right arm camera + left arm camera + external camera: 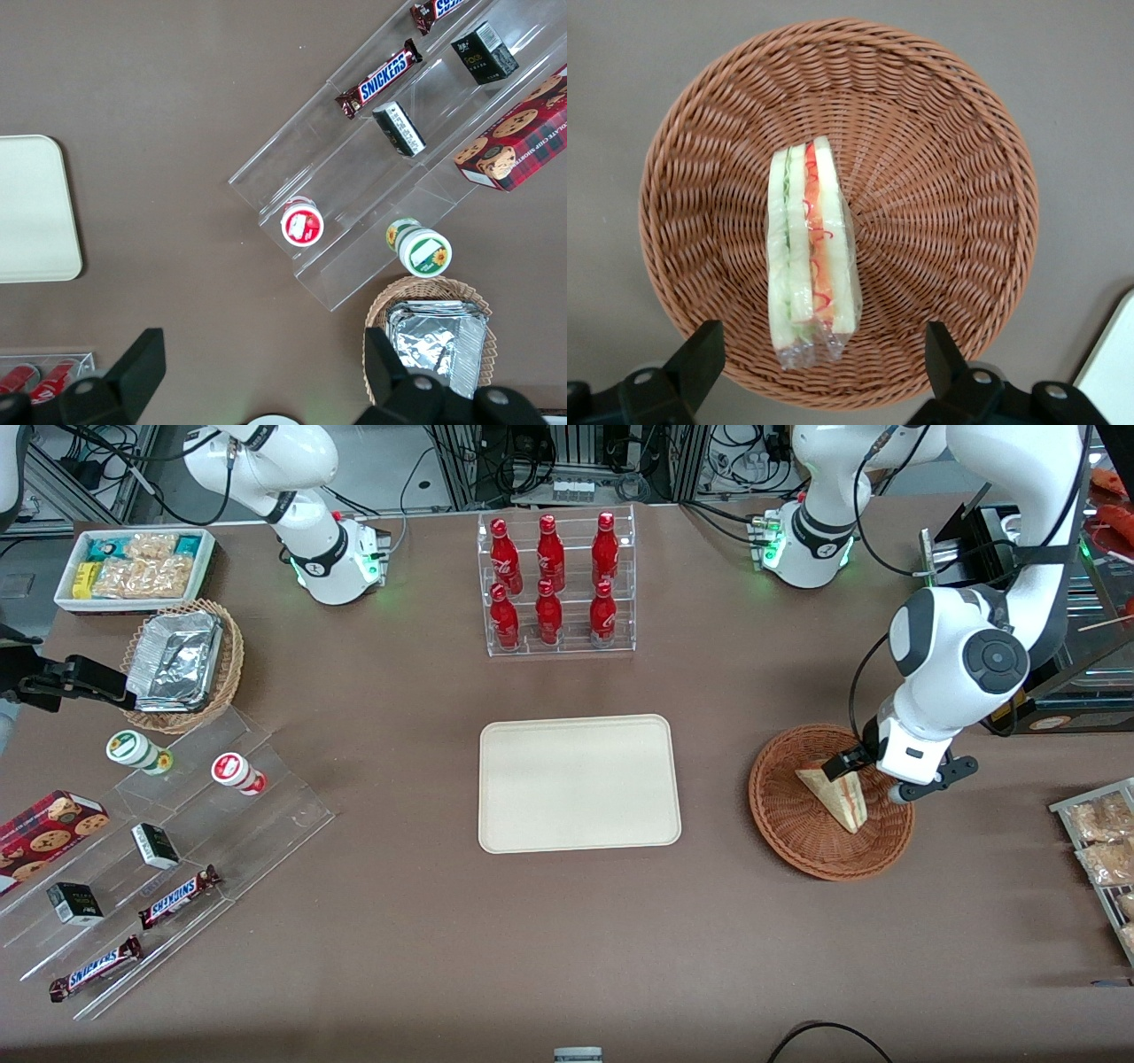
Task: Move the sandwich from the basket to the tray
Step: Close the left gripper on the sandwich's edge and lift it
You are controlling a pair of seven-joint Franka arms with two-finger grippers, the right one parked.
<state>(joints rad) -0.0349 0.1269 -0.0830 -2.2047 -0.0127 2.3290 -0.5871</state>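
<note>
Only one brand reads clearly — "SNICKERS" on the chocolate bars lying on the clear stepped shelf.

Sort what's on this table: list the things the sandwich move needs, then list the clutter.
Needed: sandwich, lying in the basket; tray; gripper, open above the basket.

Clutter: cola bottles, candy bars, foil container, cookie box, snack bin.
</note>
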